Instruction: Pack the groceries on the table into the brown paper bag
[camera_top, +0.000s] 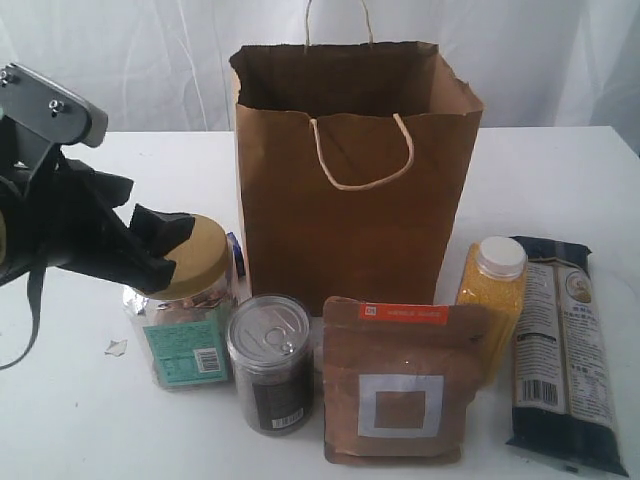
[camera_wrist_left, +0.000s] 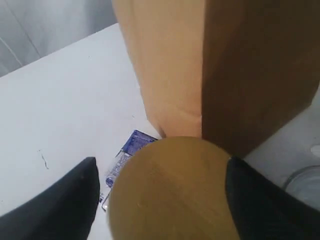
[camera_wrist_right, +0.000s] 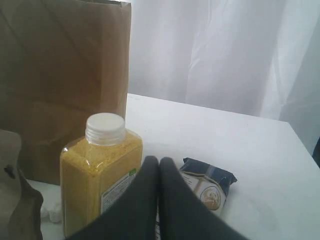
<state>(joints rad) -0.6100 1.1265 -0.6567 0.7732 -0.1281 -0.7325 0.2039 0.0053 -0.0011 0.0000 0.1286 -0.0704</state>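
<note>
Jar (camera_top: 185, 340) beside bag (camera_top: 350, 240) looks heavy, slippery; grab at lid (camera_top: 205, 255). Left gripper (camera_wrist_left: 162, 167) apart short of lid. Right gripper (camera_wrist_right: 159, 200) pressed together.

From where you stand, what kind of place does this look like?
Probably a staged test bench, not a shop: a plain white tabletop, a white curtain behind, and groceries lined up before one brown paper bag.
</note>
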